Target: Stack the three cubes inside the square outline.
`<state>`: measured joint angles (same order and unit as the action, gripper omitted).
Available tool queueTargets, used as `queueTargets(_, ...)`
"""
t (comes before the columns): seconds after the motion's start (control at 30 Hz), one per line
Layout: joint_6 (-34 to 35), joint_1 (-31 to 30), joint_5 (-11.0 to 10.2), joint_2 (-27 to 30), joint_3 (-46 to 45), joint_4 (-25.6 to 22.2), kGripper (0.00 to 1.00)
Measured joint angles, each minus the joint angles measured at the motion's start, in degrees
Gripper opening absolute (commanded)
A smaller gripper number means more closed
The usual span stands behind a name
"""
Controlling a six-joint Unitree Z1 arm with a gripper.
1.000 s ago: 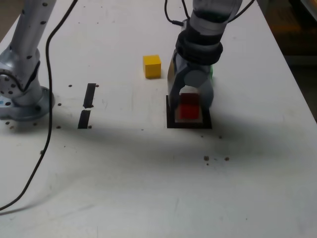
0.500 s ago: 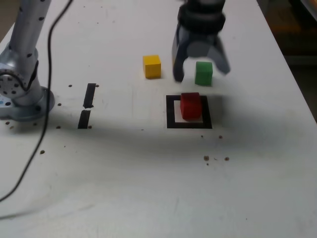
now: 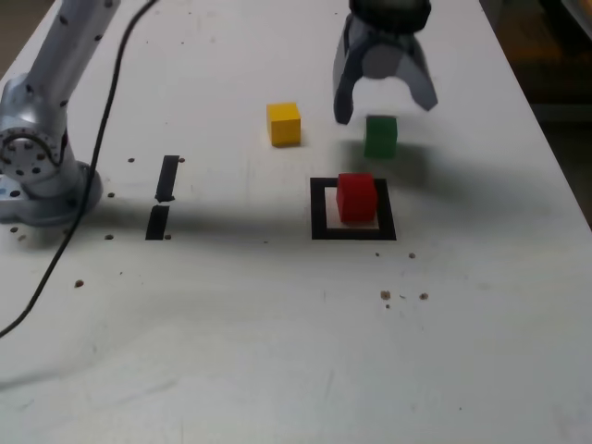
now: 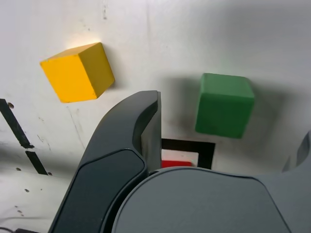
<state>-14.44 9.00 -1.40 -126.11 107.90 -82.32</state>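
Note:
The red cube [image 3: 356,197] stands alone inside the square outline [image 3: 319,211], with nothing touching it. My gripper [image 3: 385,109] hangs open above the table, farther back than the outline, its fingers spread over the green cube [image 3: 380,135] without touching it. The yellow cube [image 3: 284,123] rests to the exterior view's left of the green one. The wrist view shows the yellow cube [image 4: 77,72], the green cube [image 4: 224,104] between my spread fingers [image 4: 141,131], and a corner of the outline [image 4: 205,153] with a sliver of the red cube [image 4: 176,164].
The arm's base [image 3: 37,176] stands at the exterior view's left with a black cable [image 3: 102,139] trailing toward the front. Two short black strips [image 3: 166,178] lie beside it. The table's right edge [image 3: 555,166] runs well to the right of the cubes.
My gripper opened and let go of the red cube inside the outline. It then rose and moved back, and now hangs over the green cube.

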Motion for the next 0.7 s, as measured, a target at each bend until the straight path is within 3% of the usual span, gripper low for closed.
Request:
queueTargets(0.43,-0.1,-0.39,0.36,-2.9,-1.62,3.41,0.94)
queueTargets(0.7,0.23,-0.23,-2.24,-4.2,-3.0,4.49,0.88)
